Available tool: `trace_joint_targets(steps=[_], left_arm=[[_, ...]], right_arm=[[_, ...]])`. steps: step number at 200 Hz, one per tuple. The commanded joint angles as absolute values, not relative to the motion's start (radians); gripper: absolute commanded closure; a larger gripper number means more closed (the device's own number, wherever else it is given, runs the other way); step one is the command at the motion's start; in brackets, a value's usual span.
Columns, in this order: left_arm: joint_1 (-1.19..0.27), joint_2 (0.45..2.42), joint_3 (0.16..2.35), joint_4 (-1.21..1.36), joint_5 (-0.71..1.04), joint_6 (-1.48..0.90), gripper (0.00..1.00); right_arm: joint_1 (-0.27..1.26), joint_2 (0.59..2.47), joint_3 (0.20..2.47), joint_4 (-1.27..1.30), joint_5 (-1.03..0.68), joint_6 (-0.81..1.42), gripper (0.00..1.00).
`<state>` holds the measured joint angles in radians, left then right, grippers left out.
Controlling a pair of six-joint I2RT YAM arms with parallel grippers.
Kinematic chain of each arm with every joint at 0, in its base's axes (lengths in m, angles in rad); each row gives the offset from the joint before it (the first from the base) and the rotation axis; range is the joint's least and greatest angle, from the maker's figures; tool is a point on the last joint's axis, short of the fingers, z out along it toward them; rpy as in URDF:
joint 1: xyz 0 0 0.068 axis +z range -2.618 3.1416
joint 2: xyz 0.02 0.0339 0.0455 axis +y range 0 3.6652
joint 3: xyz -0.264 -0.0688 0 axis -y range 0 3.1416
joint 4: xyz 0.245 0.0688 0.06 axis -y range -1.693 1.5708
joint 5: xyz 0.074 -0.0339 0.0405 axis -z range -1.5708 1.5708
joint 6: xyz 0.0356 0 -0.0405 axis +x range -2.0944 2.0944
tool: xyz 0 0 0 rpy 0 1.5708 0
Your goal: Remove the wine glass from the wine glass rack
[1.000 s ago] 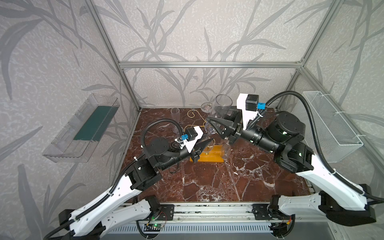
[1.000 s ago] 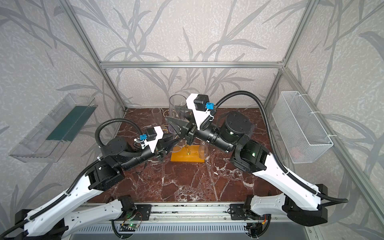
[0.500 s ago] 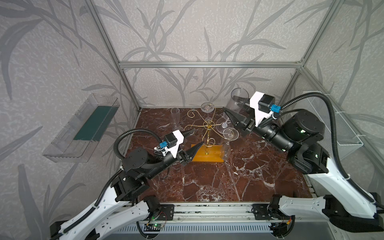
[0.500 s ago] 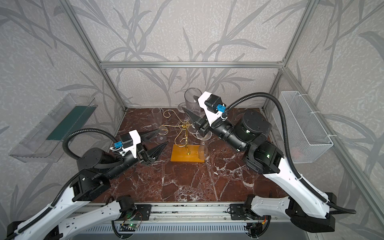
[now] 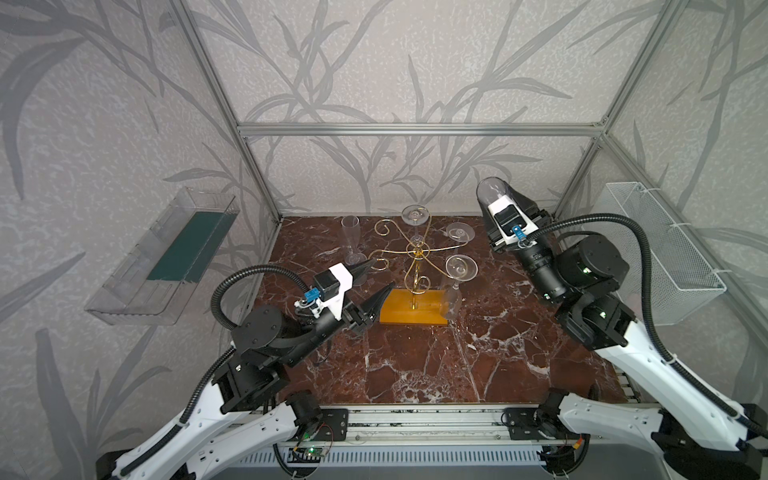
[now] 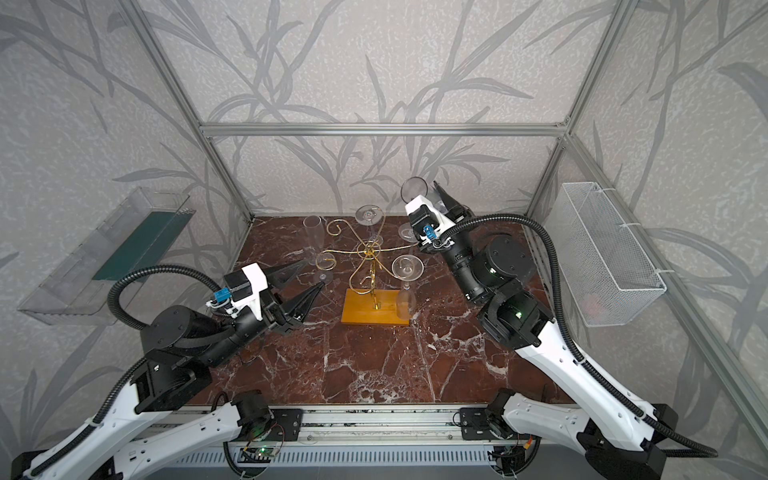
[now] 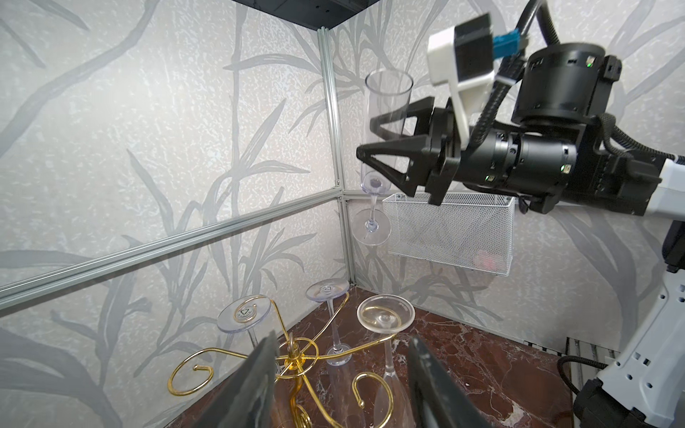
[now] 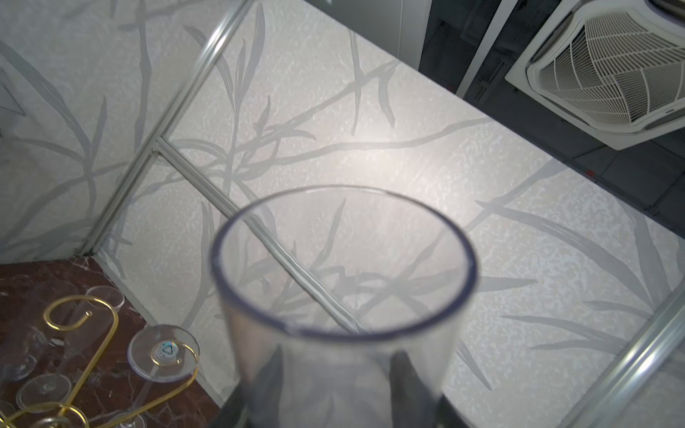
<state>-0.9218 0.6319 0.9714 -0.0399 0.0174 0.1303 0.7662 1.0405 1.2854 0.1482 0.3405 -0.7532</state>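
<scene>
The wine glass (image 5: 492,192) (image 6: 414,189) is a clear tall flute. It is held upright and high near the back right corner, off the rack. My right gripper (image 5: 505,195) (image 6: 428,193) (image 7: 370,137) (image 8: 337,378) is shut on its bowl, with the stem and foot hanging below it in the left wrist view. The wine glass rack (image 5: 417,251) (image 6: 369,249) (image 7: 296,355) is gold wire on an orange-yellow base (image 5: 411,311). My left gripper (image 5: 382,273) (image 6: 315,273) (image 7: 343,341) stands open and empty just left of the rack.
Three glasses (image 5: 461,266) hang upside down from the rack's back and right arms. Another flute (image 5: 351,241) stands on the marble at the back left. A white wire basket (image 5: 665,249) hangs on the right wall and a clear tray (image 5: 166,257) on the left wall.
My right gripper has carried the glass up and back to the right, away from the rack. My left gripper has opened and drawn back to the left from the rack's base.
</scene>
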Motion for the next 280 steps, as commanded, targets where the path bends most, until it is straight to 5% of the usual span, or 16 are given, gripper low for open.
trace_joint_targets(steps=[1, 122, 280], left_arm=[[-0.925, 0.617, 0.966, -0.055, -0.016, 0.134, 0.42], [-0.925, 0.572, 0.939, -0.123, -0.102, 0.091, 0.42], [-0.923, 0.606, 0.877, -0.003, -0.364, 0.129, 0.39]], right_arm=[[0.682, 0.976, 1.216, 0.278, 0.365, -0.670, 0.71], [0.289, 0.997, 0.666, 0.564, 0.103, -0.034, 0.74], [0.278, 1.644, 0.704, 1.155, -0.103, -0.016, 0.74]])
